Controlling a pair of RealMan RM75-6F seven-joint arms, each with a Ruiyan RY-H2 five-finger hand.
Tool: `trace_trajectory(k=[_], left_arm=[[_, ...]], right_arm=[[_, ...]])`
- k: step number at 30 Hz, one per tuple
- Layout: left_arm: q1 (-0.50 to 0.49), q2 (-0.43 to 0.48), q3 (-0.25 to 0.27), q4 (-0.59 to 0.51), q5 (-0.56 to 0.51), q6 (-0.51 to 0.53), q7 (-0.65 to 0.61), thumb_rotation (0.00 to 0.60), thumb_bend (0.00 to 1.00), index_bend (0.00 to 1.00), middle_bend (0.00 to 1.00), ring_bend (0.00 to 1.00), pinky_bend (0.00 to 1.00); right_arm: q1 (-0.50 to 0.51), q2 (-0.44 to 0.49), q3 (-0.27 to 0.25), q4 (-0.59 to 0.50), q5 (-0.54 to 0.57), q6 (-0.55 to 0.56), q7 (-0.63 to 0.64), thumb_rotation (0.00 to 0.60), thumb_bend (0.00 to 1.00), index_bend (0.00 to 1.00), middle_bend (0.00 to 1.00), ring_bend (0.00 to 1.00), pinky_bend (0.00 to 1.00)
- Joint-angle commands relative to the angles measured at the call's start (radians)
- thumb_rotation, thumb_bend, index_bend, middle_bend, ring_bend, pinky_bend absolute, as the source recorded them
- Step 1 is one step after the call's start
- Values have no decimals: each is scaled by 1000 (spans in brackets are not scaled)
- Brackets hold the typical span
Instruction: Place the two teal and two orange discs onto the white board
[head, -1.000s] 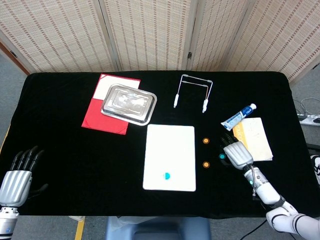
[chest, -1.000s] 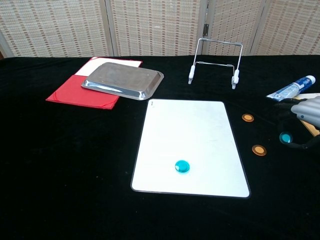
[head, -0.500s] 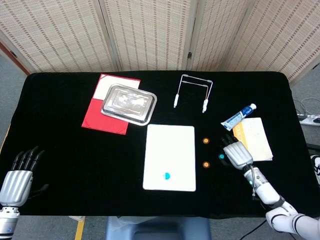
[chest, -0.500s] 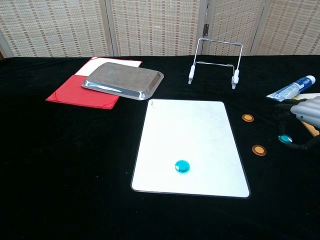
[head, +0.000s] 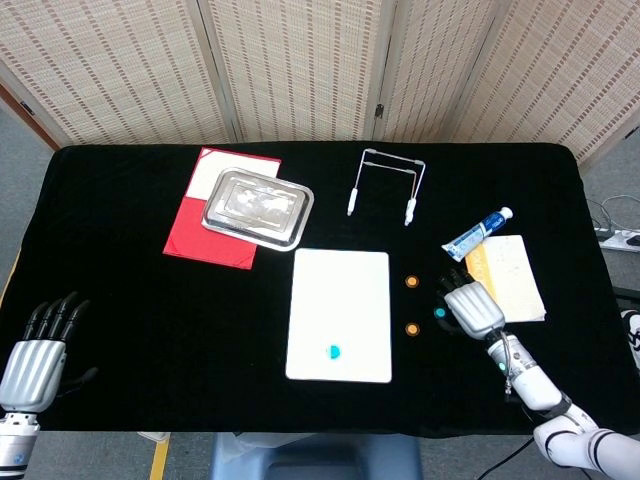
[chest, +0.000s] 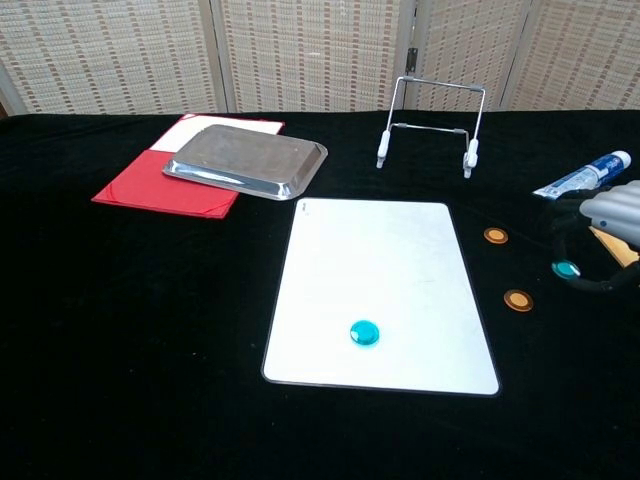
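While one teal disc (chest: 365, 333) lies flat on the lower part of the white board (chest: 380, 260), a second teal disc (chest: 566, 269) is pinched between the dark fingertips of the right hand (chest: 608, 228) and is held just off the black tablecloth (chest: 130, 330), to the right of the board. In the head view the same disc (head: 440, 313) is seen at the tip of the right hand (head: 470, 306), which is reached in from the lower right. Two orange discs are left on the cloth between the board and that hand: the farther orange disc (chest: 495, 235) and the nearer orange disc (chest: 517, 299), each apart from the board's right edge. The left hand (head: 38, 350) is seen only in the head view, at the lower left corner, with its fingers extended side by side and nothing held. Behind the board a metal tray (chest: 246, 160) is laid over a red folder (chest: 150, 185), and a wire stand (chest: 430, 125) is set upright. A toothpaste tube (chest: 583, 178) and a yellowish pad (head: 510, 275) are placed beside the right hand.
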Motion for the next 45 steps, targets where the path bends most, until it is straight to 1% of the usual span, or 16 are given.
trace_trajectory(k=[1,3,6,8,11,19,29,32,40,42,45], left_arm=[[0,2,0,-2,1,2,0,600,191,0,0,2,0],[1,3,0,-5,1,3,0,600,192,0,0,2,0],[1,3,0,-8,5,7,1,600,192,0,0,2,0],[2,3,1,-9,7,8,1,600,192,0,0,2,0],[3,4,2,-9,8,9,0,600,192,0,0,2,0],[9,1,5,7,-1,9,-16,600,192,0,0,2,0],[12,-5,7,28,-6,6,-33,600,191,0,0,1,0],[11,-7,7,31,-5,4,-37,600,192,0,0,1,0],[11,-12,7,42,-5,4,-45,600,192,0,0,0,0],[12,-13,7,45,-5,5,-49,600,193,0,0,0,0],[11,-13,7,48,-3,5,-53,600,192,0,0,0,0]], right_arm=[[14,57,-2,-114,-45,31,-6,600,410,566,222,122,172],[30,81,-4,-189,-65,24,-19,600,410,566,222,121,172],[59,92,-8,-276,-89,-4,-64,600,410,566,220,122,172],[81,82,-8,-320,-96,-36,-91,600,410,566,217,123,170],[110,57,-3,-348,-93,-79,-127,600,411,566,214,120,167],[157,-24,12,-348,-60,-151,-208,600,410,542,199,104,157],[169,-50,8,-342,-36,-164,-247,600,410,494,175,97,143],[170,-52,4,-343,-33,-164,-255,600,410,451,166,94,135],[169,-49,-5,-354,-33,-153,-260,600,410,259,149,72,100],[164,-42,-3,-359,-39,-132,-255,600,411,248,145,73,96],[136,-22,6,-361,-51,-57,-254,600,410,246,125,71,71]])
